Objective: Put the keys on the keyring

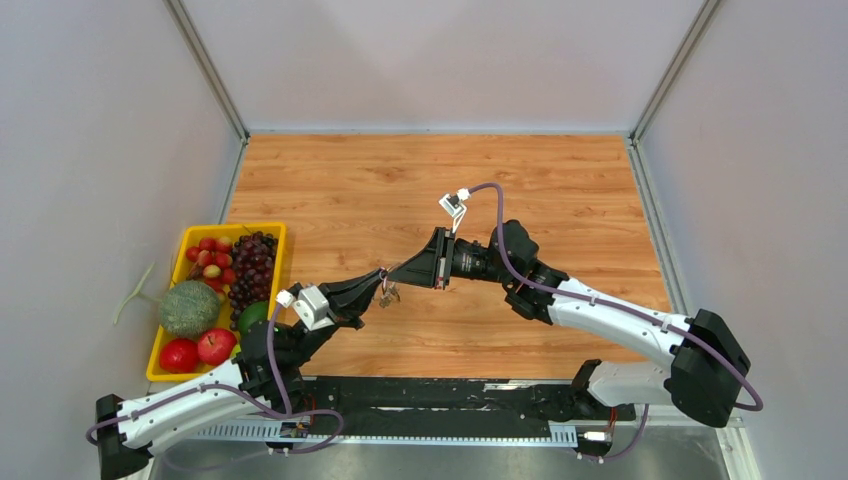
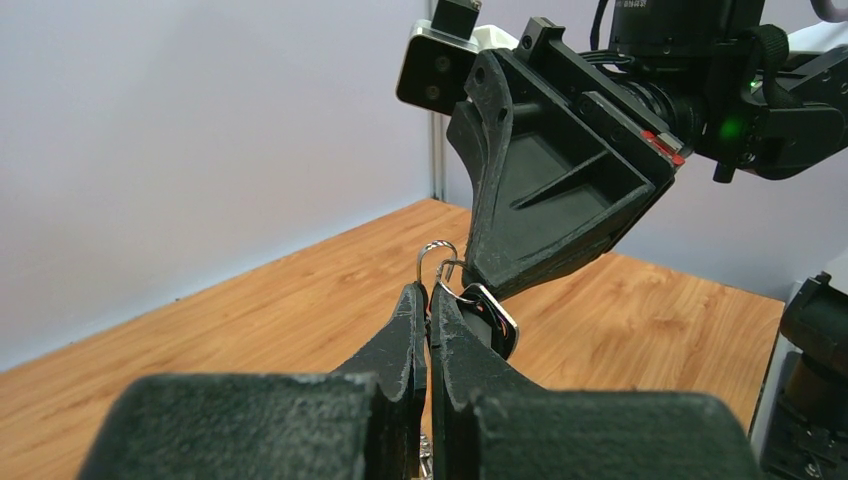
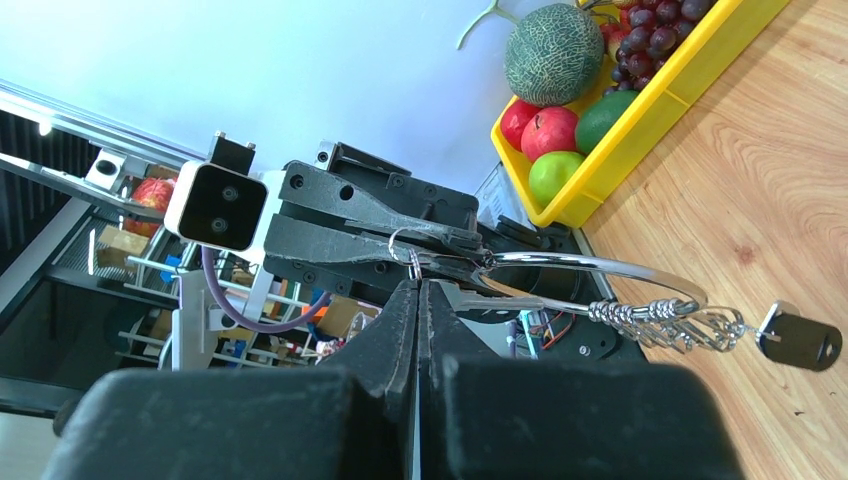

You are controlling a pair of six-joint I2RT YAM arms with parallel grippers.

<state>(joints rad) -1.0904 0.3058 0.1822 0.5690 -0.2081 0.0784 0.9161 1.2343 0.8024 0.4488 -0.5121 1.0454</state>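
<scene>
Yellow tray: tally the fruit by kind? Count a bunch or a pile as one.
Netted melon: 1
Red apples: 2
Dark green fruit: 1
Light green fruit: 1
Dark grape bunch: 1
Pile of small red fruits: 1 (pieces too small to count)
Total in the yellow tray: 7

Glossy silver metal keyring (image 3: 600, 263); matt black, seemingly plastic key head (image 3: 800, 340); grainy wood table (image 1: 400, 180).
</scene>
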